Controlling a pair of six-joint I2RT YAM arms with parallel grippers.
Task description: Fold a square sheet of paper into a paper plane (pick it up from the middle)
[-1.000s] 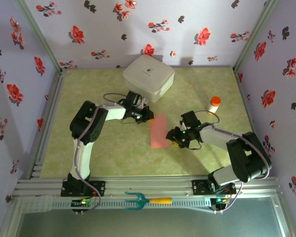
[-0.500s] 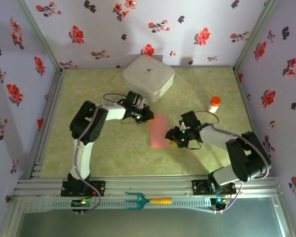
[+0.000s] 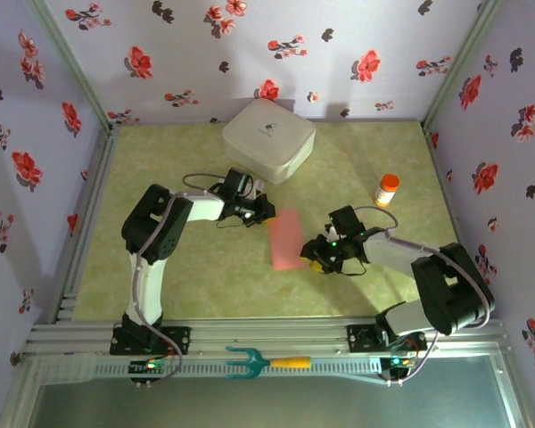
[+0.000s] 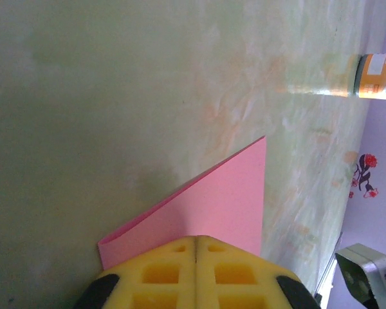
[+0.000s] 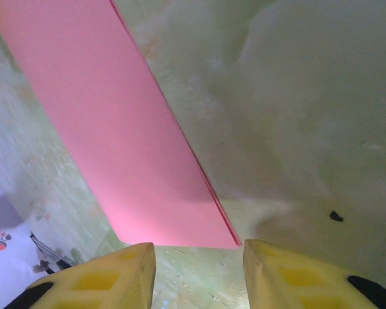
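Top external: folded paper [image 3: 286, 239] flat, long axis running near-far.

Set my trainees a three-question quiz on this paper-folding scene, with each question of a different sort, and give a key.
1. True or false: the pink folded paper sheet lies on top of the white rounded plastic box.
2. Multiple choice: the right gripper is
A) shut on the paper
B) open, with a corner of the paper just ahead of its pads
C) holding the box
3. Short answer: which gripper has its yellow pads pressed together at the paper's edge?

Key
1. False. The sheet lies flat on the table, apart from the box.
2. B
3. The left gripper.
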